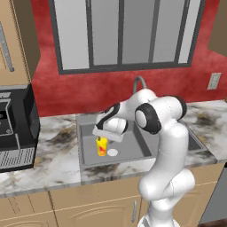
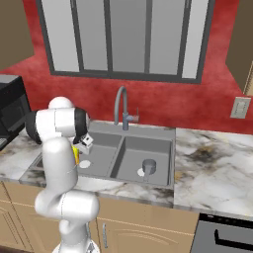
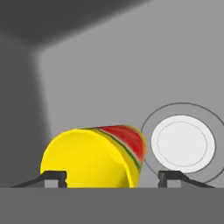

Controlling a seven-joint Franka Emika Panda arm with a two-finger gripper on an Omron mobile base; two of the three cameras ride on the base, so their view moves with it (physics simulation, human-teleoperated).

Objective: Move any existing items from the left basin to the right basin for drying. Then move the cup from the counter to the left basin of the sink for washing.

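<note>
The yellow cup (image 1: 102,146) (image 2: 76,154) (image 3: 92,157) with its red mark stands on the floor of the wide left basin (image 1: 133,146) (image 2: 103,150), beside the round white drain disc (image 1: 113,152) (image 3: 181,142). My gripper (image 1: 104,136) (image 3: 112,177) hangs just above it, open. Its fingertips (image 3: 169,177) straddle the cup, with a visible gap on the drain side. The narrower right basin (image 2: 150,146) holds a small grey vessel (image 2: 148,167). The marble counter (image 1: 53,159) (image 2: 212,168) surrounds the sink.
The gooseneck faucet (image 2: 121,106) (image 1: 139,82) rises behind the divider between the basins. A black appliance (image 1: 13,128) (image 2: 12,111) stands on the counter to the left. My own arm covers much of the sink's right half in the left base view.
</note>
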